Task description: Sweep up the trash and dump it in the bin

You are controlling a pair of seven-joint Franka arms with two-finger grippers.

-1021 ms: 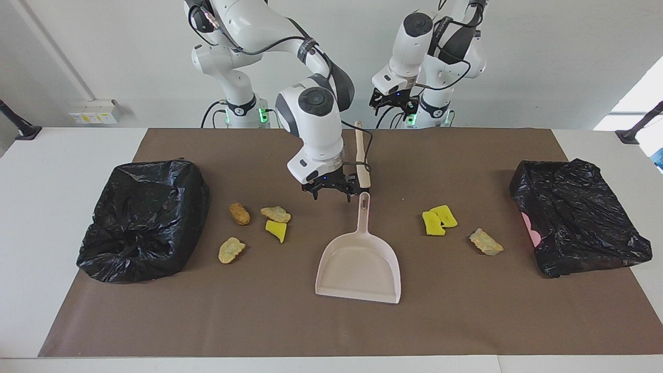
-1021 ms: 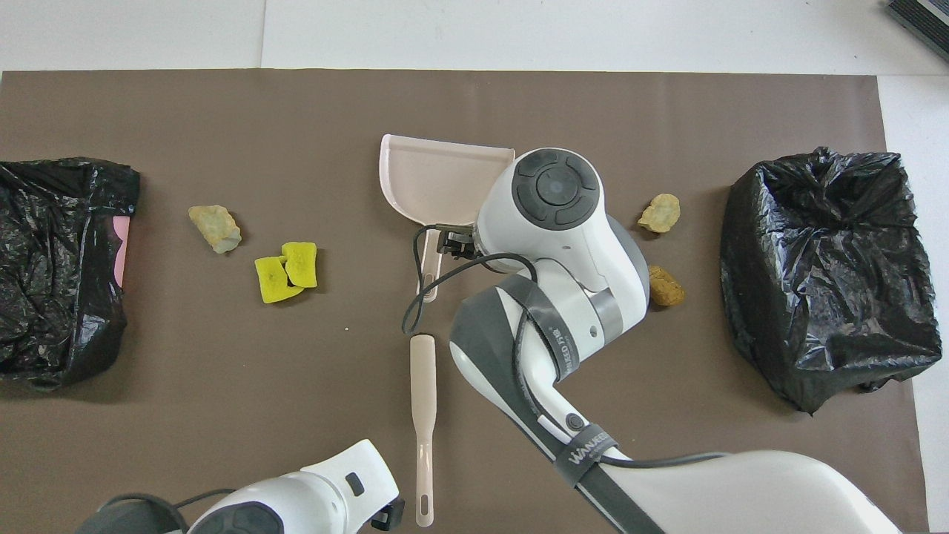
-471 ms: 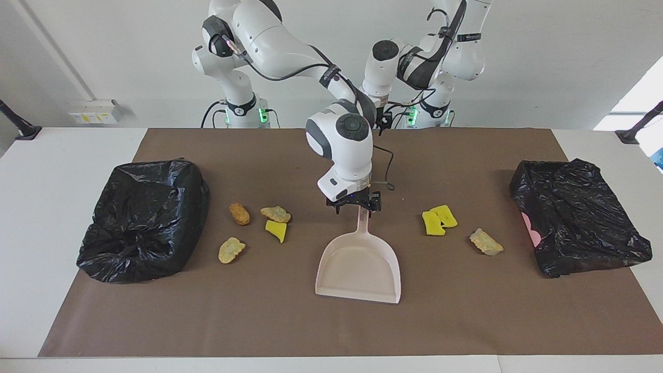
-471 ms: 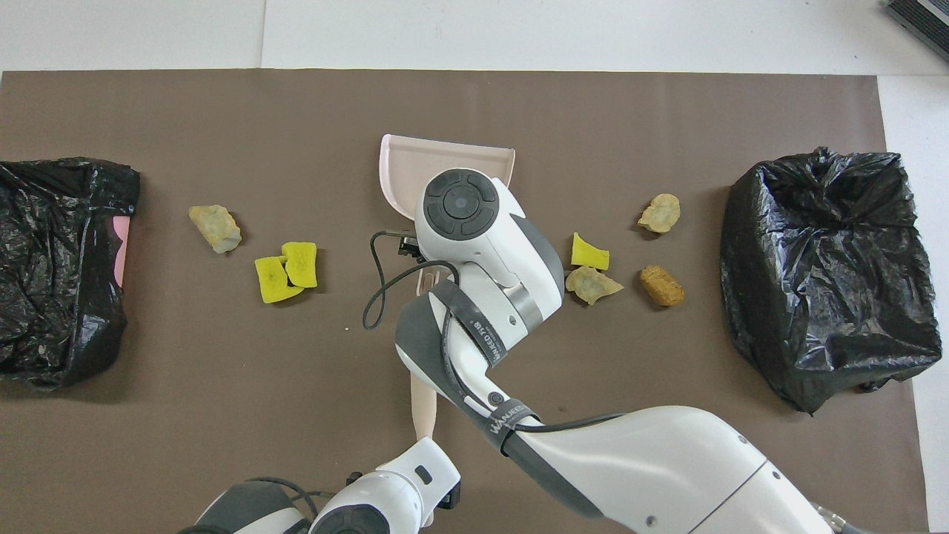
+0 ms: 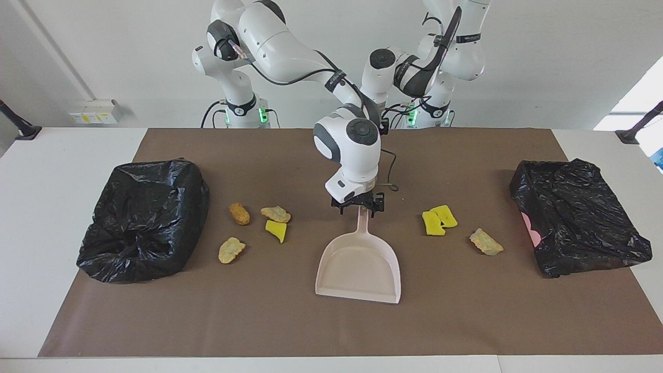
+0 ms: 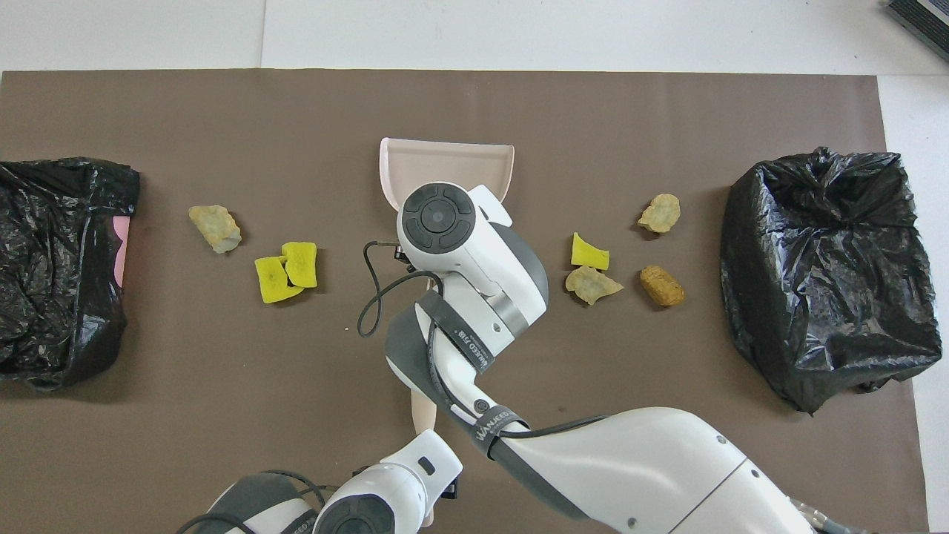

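On brown mat | smooth beige dustpan (image 5: 359,265) | 7 crusty/spongy trash (image 5: 275,214) scraps

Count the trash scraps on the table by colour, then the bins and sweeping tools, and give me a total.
Yellow scraps: 3
Tan or brown scraps: 4
Black-bagged bins: 2
Dustpan: 1
Brush handle: 1
Total: 11

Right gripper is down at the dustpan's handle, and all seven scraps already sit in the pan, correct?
Not the scraps. The facing view shows the dustpan empty, with the scraps lying on the mat beside it. The right gripper is at its handle.
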